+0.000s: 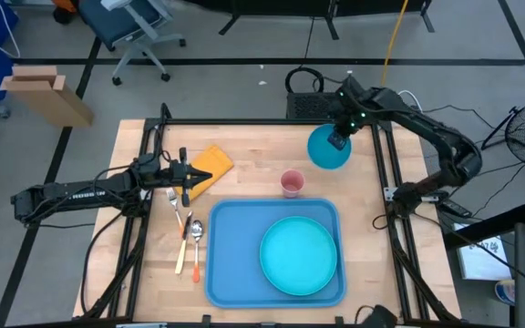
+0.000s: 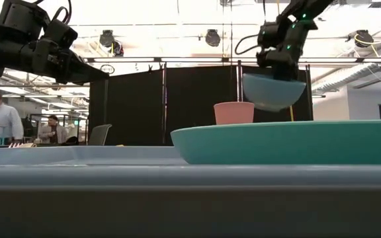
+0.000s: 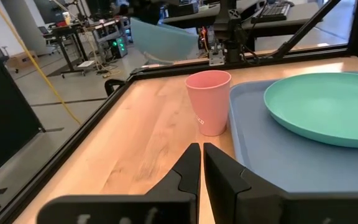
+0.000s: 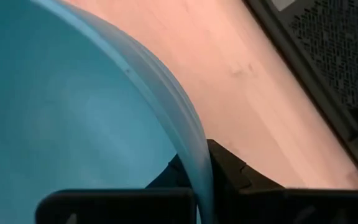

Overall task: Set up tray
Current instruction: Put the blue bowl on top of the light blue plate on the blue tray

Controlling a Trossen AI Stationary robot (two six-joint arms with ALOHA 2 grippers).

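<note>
- High view: you see the tray (image 1: 235, 273) at the near middle of the table (image 1: 253, 146), its long axis running left to right, flat, with the turquoise plate (image 1: 299, 255) lying on its right half
- High view: the right gripper (image 1: 337, 141) is at the far right of the table, pinched on the rim of the blue bowl (image 1: 326, 153); its fingertips are hidden by the wrist, and the pink cup (image 1: 292, 182) stands between bowl and tray
- High view: the left gripper (image 1: 206, 175) has its fingers pressed together, empty, over the yellow cloth (image 1: 215, 162); a fork (image 1: 175, 206), a spoon (image 1: 196, 239) and a cream-handled knife (image 1: 182, 250) lie just left of the tray
- Low view: the tray's rim (image 2: 78, 156) fills the foreground as a blurred band and hides the tabletop; the bowl hangs clear of the table under the right gripper, above and behind the cup
- Left wrist view: the dark fingers (image 3: 188, 168) meet with only a thin slit; the cup stands just beside the tray's corner, whether touching you cannot tell
- Right wrist view: the bowl's wall fills most of the frame, cut off at the edges, and its rim sits clamped between the fingers (image 4: 229, 171)
</note>
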